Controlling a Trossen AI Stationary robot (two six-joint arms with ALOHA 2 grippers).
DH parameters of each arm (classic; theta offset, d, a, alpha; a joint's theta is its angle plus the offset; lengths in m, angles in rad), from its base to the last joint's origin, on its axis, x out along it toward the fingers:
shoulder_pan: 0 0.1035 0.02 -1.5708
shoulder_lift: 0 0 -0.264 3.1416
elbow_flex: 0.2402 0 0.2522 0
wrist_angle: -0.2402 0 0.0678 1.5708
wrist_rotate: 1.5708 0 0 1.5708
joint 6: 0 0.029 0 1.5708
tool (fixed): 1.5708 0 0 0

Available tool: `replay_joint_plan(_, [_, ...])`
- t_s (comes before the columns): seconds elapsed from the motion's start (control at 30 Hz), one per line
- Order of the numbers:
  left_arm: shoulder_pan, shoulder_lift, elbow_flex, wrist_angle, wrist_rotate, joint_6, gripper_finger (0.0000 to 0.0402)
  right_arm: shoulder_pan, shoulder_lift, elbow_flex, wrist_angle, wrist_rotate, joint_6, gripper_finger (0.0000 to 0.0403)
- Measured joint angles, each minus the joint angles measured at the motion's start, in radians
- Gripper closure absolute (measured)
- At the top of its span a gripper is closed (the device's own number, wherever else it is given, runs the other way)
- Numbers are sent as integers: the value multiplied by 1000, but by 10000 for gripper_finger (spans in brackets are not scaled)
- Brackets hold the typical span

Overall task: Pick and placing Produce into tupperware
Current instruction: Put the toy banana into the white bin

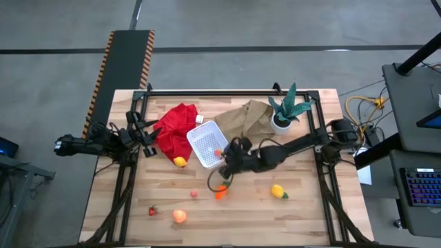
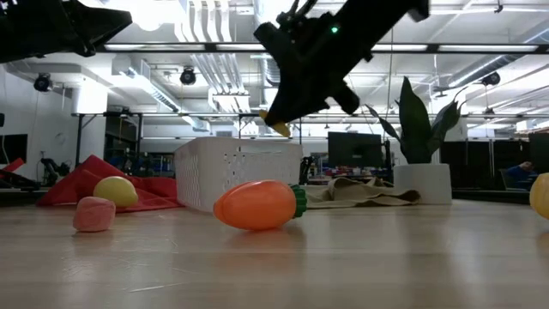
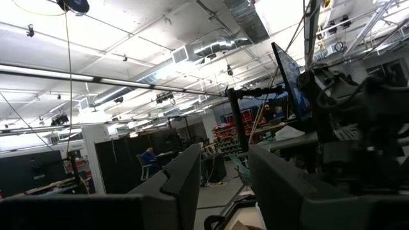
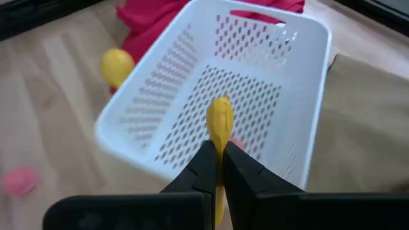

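Note:
My right gripper (image 4: 220, 167) hangs over the near edge of the white tupperware (image 4: 211, 96), shut on a small, narrow yellow produce piece (image 4: 221, 121). The low view shows that gripper (image 2: 279, 127) raised above the tupperware (image 2: 236, 172). A small reddish piece (image 4: 238, 144) lies inside the tupperware. On the table lie a lemon (image 1: 180, 162), the orange carrot (image 1: 220, 192), a pink piece (image 1: 194, 193), a red berry (image 1: 152, 211), a peach ball (image 1: 179, 216) and a second lemon (image 1: 278, 191). My left gripper (image 3: 220, 176) is open at the table's left edge, pointing out into the room. My right gripper pinches the yellow piece between its two fingertips (image 4: 206, 163), slanting down from above. The fingers are on the piece's upper end; the rest sticks out beyond the tips. It is lifted clear, over the tupperware.
A red cloth (image 1: 176, 127) lies left of the tupperware. A brown cloth and a potted plant (image 1: 286, 110) sit toward the far right. A black frame (image 1: 227, 91) runs along the far edge. Bare wood shows at the near right (image 1: 303, 217).

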Motion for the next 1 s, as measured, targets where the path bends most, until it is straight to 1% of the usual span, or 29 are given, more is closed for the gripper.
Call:
replay_joint_plan(0.13, [0,0,0,0,0,0,283,-53,0,0,4,-52,-36,394])
replay_joint_plan(0.33, [0,0,0,-2,0,0,283,-88,23,1,6,-124,-58,394])
replay_joint_plan(0.47, [0,0,0,-2,0,0,283,-93,35,1,6,-126,-59,391])
replay_joint_plan(0.63, [0,0,0,-3,0,0,283,-93,40,1,6,-126,-58,373])
replay_joint_plan(1.0, [0,0,0,-3,0,0,283,-93,37,1,4,-125,-58,316])
